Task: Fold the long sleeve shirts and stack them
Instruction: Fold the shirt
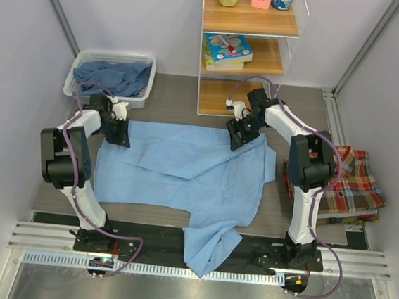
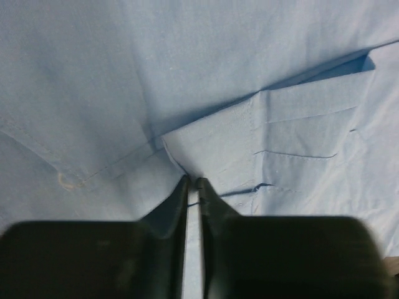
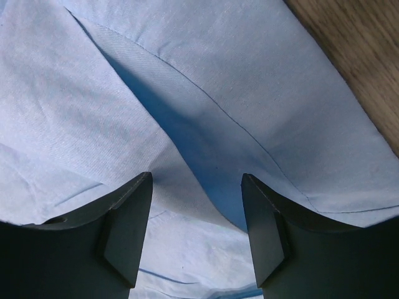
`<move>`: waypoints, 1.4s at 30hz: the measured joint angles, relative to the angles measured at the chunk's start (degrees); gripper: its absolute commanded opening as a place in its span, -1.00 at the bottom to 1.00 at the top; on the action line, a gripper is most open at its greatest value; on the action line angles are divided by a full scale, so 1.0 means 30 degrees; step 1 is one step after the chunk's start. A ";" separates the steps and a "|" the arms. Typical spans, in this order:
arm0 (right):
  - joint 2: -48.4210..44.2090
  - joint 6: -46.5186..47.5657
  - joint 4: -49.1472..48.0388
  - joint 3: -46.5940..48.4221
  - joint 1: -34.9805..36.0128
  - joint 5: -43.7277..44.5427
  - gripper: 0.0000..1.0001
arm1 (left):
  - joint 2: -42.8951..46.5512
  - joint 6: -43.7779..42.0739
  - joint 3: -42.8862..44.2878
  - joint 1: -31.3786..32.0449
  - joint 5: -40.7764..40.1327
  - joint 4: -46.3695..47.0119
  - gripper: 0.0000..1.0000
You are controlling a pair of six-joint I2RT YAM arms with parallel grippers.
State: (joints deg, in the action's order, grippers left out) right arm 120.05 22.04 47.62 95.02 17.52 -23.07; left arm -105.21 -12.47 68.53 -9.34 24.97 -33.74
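A plain light blue shirt [image 1: 183,169] lies spread on the wooden table [image 1: 175,105], with one sleeve hanging over the near edge. My left gripper [image 1: 120,133] is at the shirt's far left corner. In the left wrist view [image 2: 192,182] its jaws are pinched on a thin fold of the light blue cloth [image 2: 187,75]. My right gripper [image 1: 242,136] is at the shirt's far right corner. In the right wrist view [image 3: 196,180] it is open, with a raised fold of the cloth [image 3: 249,75] between its fingers.
A white basket [image 1: 75,81] with darker blue shirts [image 1: 114,76] stands at the back left. A folded plaid shirt [image 1: 352,182] lies at the right edge. A wooden shelf unit [image 1: 247,55] stands behind the right arm. Bare table shows in the right wrist view [image 3: 355,50].
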 measured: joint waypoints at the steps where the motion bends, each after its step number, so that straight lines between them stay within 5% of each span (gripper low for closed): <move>1: 0.0000 0.0000 -0.0029 -0.0022 0.0000 0.0000 0.30 | 0.0095 0.0000 0.0000 0.0007 0.0146 0.0015 -1.00; 20: -0.1115 -0.0423 -0.0153 0.0415 0.0000 0.0255 0.36 | 0.1122 0.0452 0.2346 -0.0270 0.0787 0.0401 -1.00; 42: -0.1392 0.0204 -0.0277 -0.0284 0.0000 0.1472 0.29 | 0.7155 -0.3934 -0.0474 -0.1122 0.8247 0.0401 -1.00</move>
State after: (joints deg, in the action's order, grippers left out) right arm 115.87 22.65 46.78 94.17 17.52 -18.65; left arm -83.74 -24.27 67.11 -12.71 49.71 -32.53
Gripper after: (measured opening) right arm 0.654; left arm 0.003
